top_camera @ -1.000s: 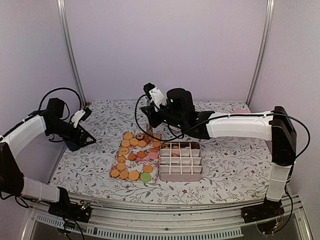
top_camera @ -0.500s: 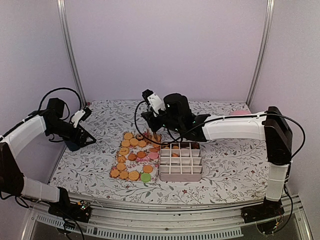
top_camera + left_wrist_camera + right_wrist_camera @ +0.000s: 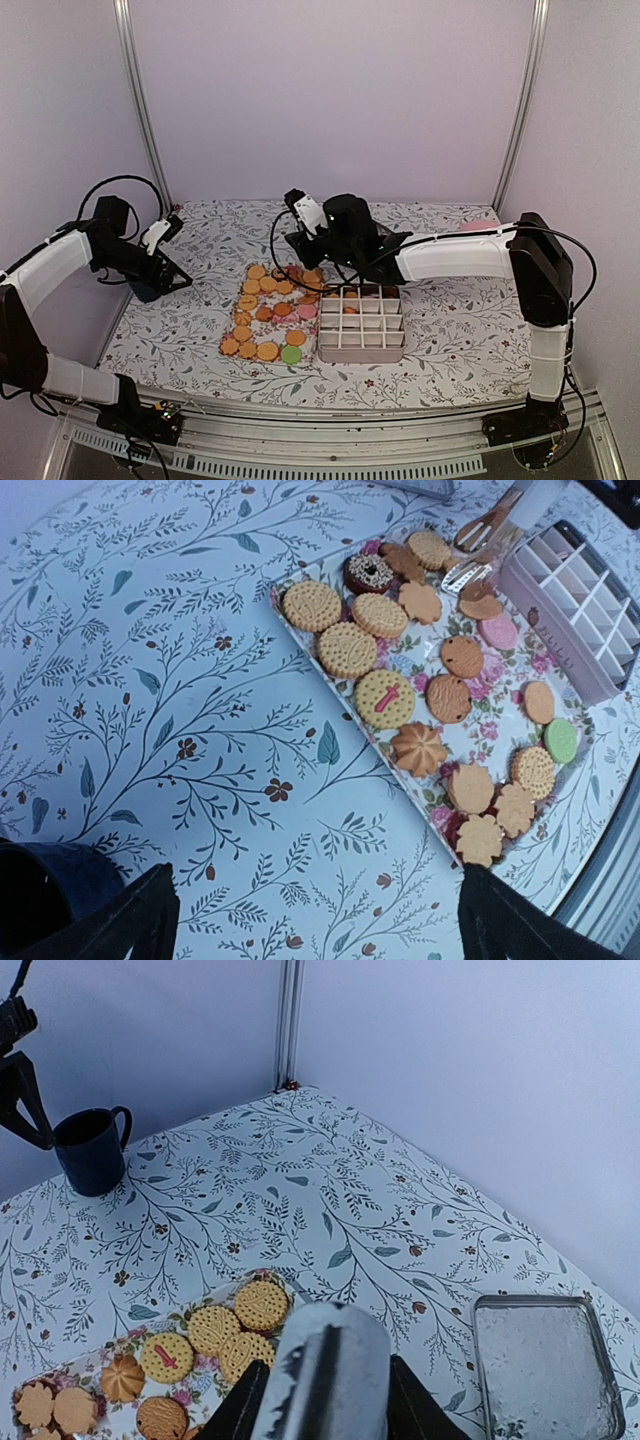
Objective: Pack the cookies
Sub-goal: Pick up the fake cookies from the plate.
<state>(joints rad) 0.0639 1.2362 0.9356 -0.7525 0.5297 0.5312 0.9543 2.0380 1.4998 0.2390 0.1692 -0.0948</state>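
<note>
The cookies lie on a flowered tray left of a white grid box; a few cookies sit in the box's far cells. In the left wrist view the cookies are mostly golden, with a pink, a green and a dark one. My right gripper is shut on metal tongs, whose tips hang over the tray's far end by the box. My left gripper is open and empty, over the cloth left of the tray.
A dark mug stands at the far left beside my left gripper. A metal tin lies behind the box. A pink plate sits at the far right. The cloth is flowered.
My right arm has shifted a little left and lower, bringing the tongs nearer the far end of the cookie tray. The left arm has not moved.
</note>
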